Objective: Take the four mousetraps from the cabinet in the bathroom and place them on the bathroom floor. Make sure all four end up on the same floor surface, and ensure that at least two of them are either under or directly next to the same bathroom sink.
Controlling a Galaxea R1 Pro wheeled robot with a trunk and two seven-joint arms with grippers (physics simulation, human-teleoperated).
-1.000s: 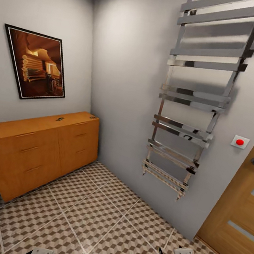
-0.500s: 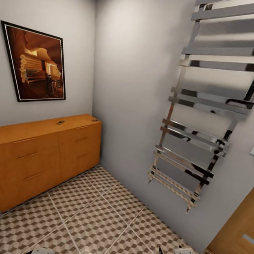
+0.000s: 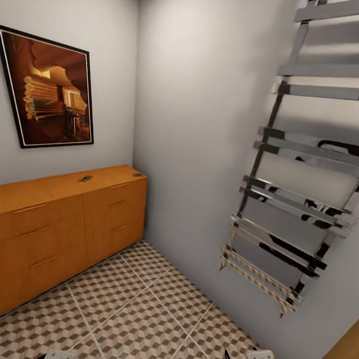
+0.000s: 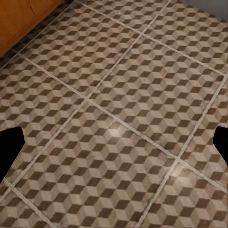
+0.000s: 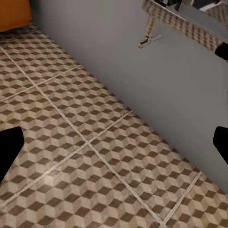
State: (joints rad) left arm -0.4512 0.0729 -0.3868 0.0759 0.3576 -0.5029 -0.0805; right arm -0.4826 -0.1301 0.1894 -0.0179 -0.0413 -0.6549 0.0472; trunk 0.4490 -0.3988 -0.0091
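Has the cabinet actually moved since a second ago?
No. The cabinet sits against the same wall beneath the framed picture; the whole head view shifted, so the camera moved.

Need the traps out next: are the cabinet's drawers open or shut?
Shut: every drawer front on the cabinet sits flush, none pulled out.

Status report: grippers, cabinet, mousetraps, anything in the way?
Both grippers open, empty. Cabinet ahead-left, drawers shut; two small items on top, unidentifiable. Bathroom floor between: nothing in the way.
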